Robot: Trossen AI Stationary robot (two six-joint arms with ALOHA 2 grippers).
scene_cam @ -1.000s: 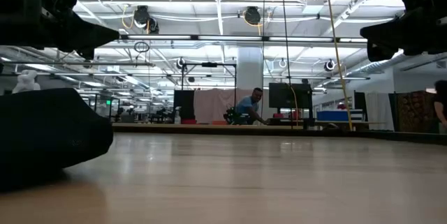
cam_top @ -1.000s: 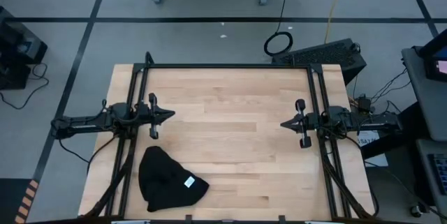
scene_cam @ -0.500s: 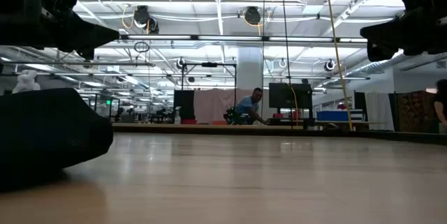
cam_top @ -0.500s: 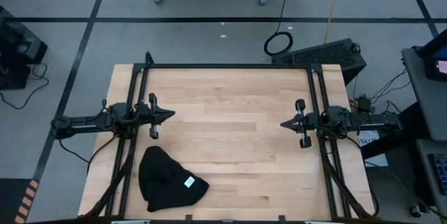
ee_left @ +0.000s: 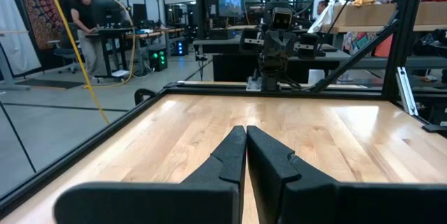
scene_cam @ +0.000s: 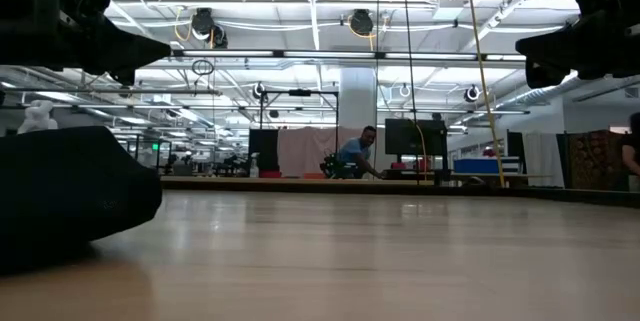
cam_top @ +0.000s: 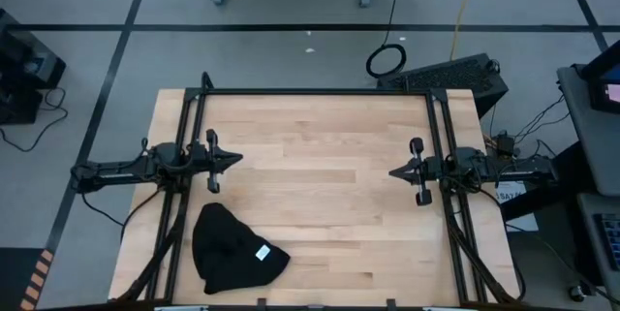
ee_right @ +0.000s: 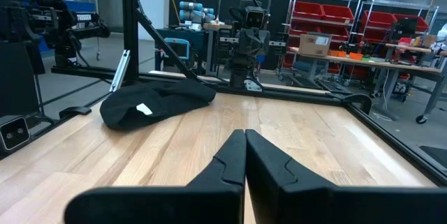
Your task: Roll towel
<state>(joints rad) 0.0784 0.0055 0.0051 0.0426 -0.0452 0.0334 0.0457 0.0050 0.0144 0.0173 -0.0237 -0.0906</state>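
Both fingers closed, empty; white tag (cam_top: 262,252) on towel (cam_top: 232,249) clear only from high and right wrist views.

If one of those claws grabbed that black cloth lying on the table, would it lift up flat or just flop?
Probably flop: the towel lies in a crumpled heap with soft folds, so the ungrabbed parts would likely droop. It looks light for its bulk. Pushed, it would more likely bunch up than slide or roll across the wooden table.

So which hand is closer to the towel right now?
Left. The left hand hovers shut just beyond the towel, on its side of the table. The right hand waits shut across the table, much farther off.
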